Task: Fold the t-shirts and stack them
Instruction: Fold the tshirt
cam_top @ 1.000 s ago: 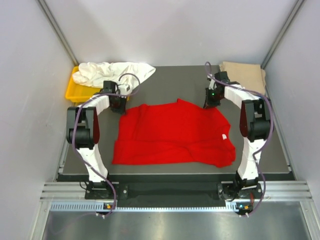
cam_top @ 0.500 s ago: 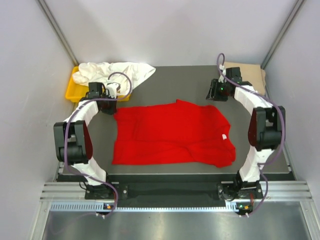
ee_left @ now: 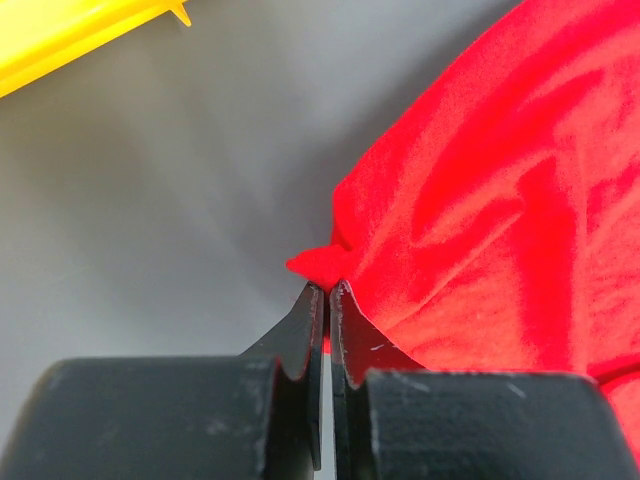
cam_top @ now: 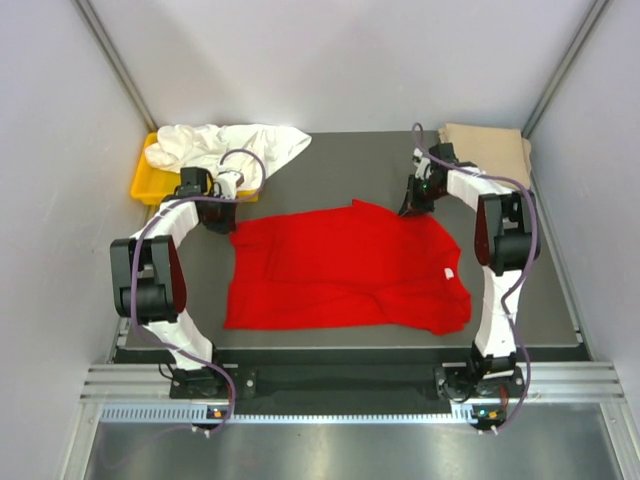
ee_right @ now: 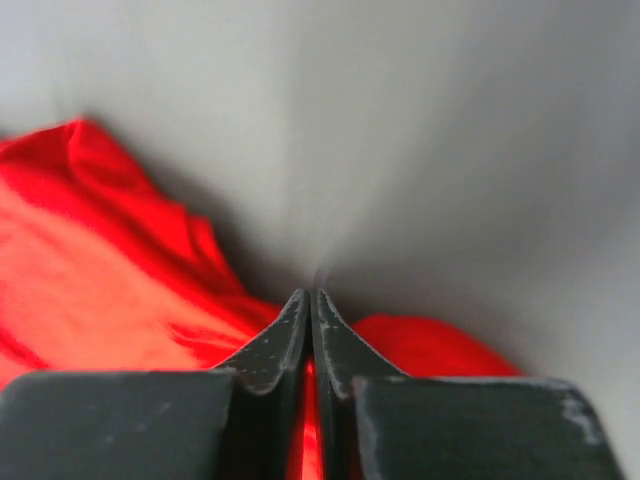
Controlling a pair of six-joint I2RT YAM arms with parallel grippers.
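Observation:
The red t-shirt (cam_top: 340, 265) lies spread flat in the middle of the dark table, its white neck label (cam_top: 449, 273) near the right edge. My left gripper (cam_top: 222, 222) is at the shirt's far left corner. The left wrist view shows that gripper (ee_left: 327, 290) shut, with the corner of the red t-shirt (ee_left: 480, 200) pinched at its tips. My right gripper (cam_top: 410, 207) is at the far right corner. In the right wrist view it (ee_right: 311, 295) is shut, with the red t-shirt (ee_right: 120, 280) showing between and beside its fingers.
A crumpled white t-shirt (cam_top: 230, 143) lies over the yellow tray (cam_top: 150, 182) at the far left. A folded tan t-shirt (cam_top: 490, 150) sits at the far right corner. Grey walls close in both sides and the back. The yellow tray (ee_left: 70, 30) edge shows in the left wrist view.
The left gripper pulled the shirt's far left corner outward to the left. The right gripper opened, swung off toward the tan shirt, then came back to the far right corner and shut.

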